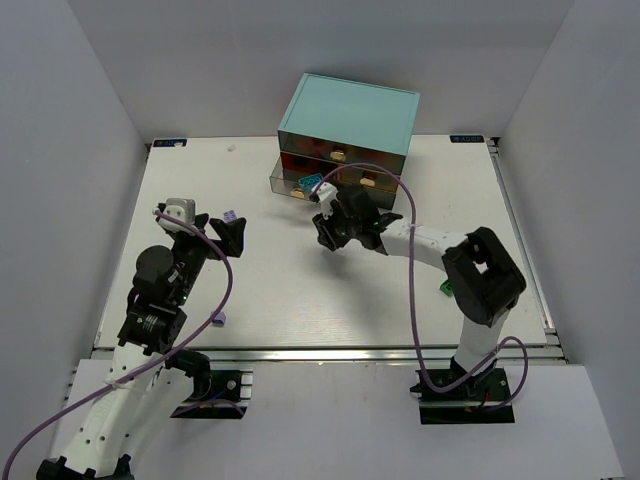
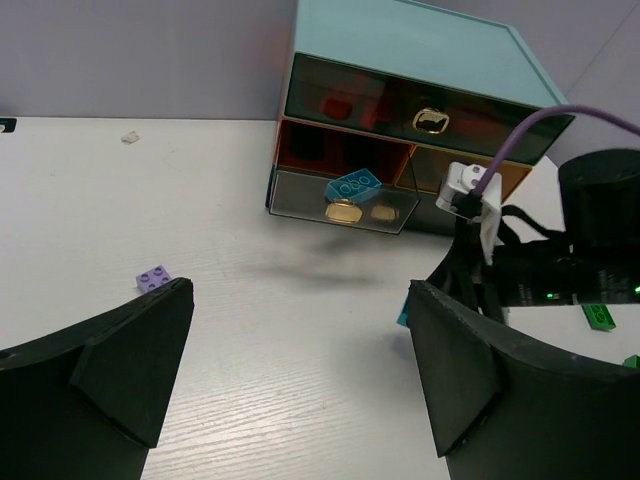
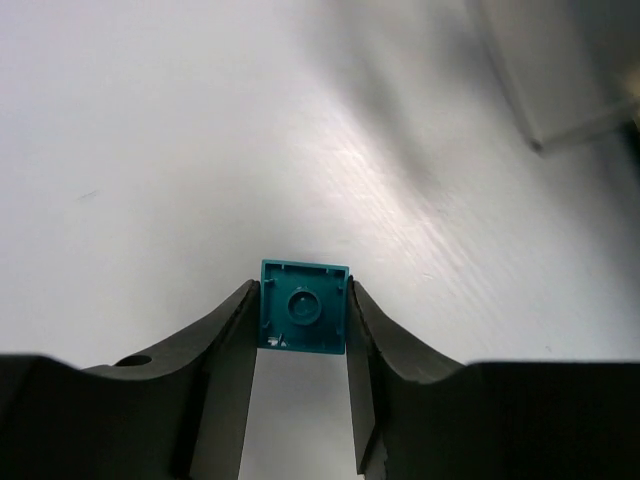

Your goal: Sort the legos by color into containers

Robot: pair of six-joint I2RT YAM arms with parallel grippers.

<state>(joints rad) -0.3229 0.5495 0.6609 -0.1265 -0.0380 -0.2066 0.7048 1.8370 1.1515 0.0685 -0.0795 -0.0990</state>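
My right gripper [image 3: 303, 292] clamps a small teal-blue square plastic brick [image 3: 303, 320] over the white table [image 3: 150, 150], at six o'clock from the boxy light-teal cabinet [image 1: 348, 115]. My left gripper [image 2: 290, 385] gapes wide and empty (a lavender studded brick [image 2: 154, 277] lies at its ten o'clock).

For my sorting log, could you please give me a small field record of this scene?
left gripper: open, near small lavender studded brick
right gripper: shut on small teal plastic brick
light-teal boxy cabinet: lower-left clear drawer pulled out
in that drawer: one teal-blue brick
loose on white table: small green brick by right arm
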